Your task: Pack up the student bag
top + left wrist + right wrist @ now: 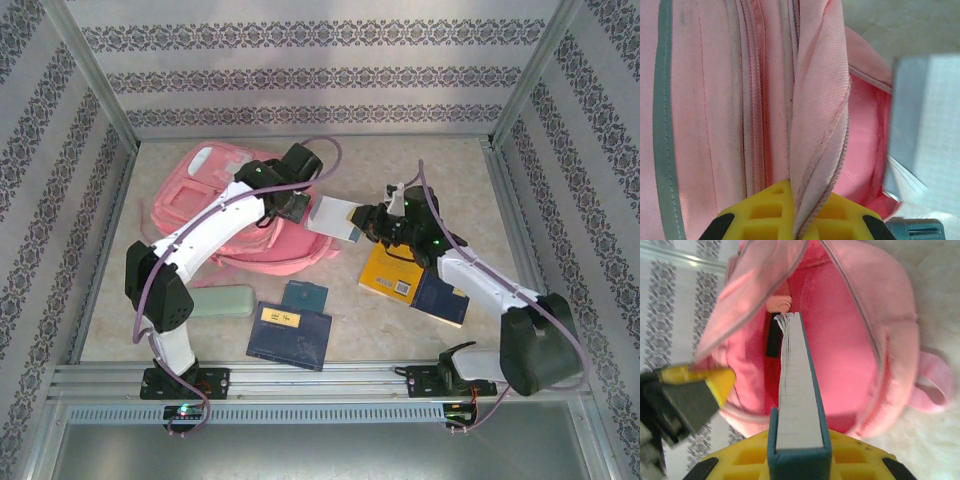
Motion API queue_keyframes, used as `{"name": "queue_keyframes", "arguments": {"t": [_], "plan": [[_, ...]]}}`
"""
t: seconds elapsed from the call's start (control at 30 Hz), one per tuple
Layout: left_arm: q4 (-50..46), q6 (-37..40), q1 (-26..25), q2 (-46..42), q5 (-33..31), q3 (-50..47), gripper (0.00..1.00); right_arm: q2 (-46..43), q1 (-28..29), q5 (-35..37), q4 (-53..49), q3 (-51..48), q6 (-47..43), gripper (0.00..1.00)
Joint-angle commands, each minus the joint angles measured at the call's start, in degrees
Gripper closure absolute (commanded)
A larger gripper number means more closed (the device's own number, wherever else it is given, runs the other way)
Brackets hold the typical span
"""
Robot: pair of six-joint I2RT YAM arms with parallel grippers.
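Note:
The student bag [215, 205] lies at the back left, a large pink backpack with its mouth facing right. My left gripper [291, 206] is shut on the upper flap of the bag's opening; in the left wrist view the pink flap [817, 130] with its zip edge is pinched between the yellow jaws [800, 220]. My right gripper [378, 226] is shut on a teal-covered book [335, 216], held edge-up. In the right wrist view this book [799, 390] points into the bag's open pink interior [850, 340], its far end at the mouth. The left gripper's yellow finger [715, 382] holds the flap up there.
A yellow book [393, 270] lies on a dark blue one [443, 299] under the right arm. Near the front sit a dark blue book with a yellow label [290, 336], a small teal notebook [304, 296] and a pale green case [221, 301]. Metal frame rails border the table.

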Motion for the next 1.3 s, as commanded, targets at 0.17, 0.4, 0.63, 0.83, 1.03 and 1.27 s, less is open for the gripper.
{"name": "queue_keyframes", "arguments": {"t": [0.17,0.4,0.63,0.83,1.03,1.27], "plan": [[4.99,-0.01,3.85,-6.78,9.98,-0.11,1.00,0.34,2.66,-1.16,5.00,-2.46,2.00,1.00],[1.60,-0.01,4.00,-9.00,10.95,5.04,1.00,13.78,7.65,4.89,16.29,4.62,10.97,1.00],[-2.43,1.11,4.09,-9.03,10.00,11.69,1.00,32.01,13.59,4.43,23.39,20.37,17.15,1.00],[-3.72,1.69,5.34,-9.27,9.27,13.02,1.00,36.66,16.44,9.45,20.71,26.94,16.73,1.00],[-3.19,1.83,6.02,-9.46,10.59,12.98,1.00,37.70,16.64,7.57,22.93,27.25,18.11,1.00],[-2.62,1.48,6.27,-8.58,11.65,13.21,1.00,43.94,18.97,5.58,24.53,36.15,20.51,1.00]]}}
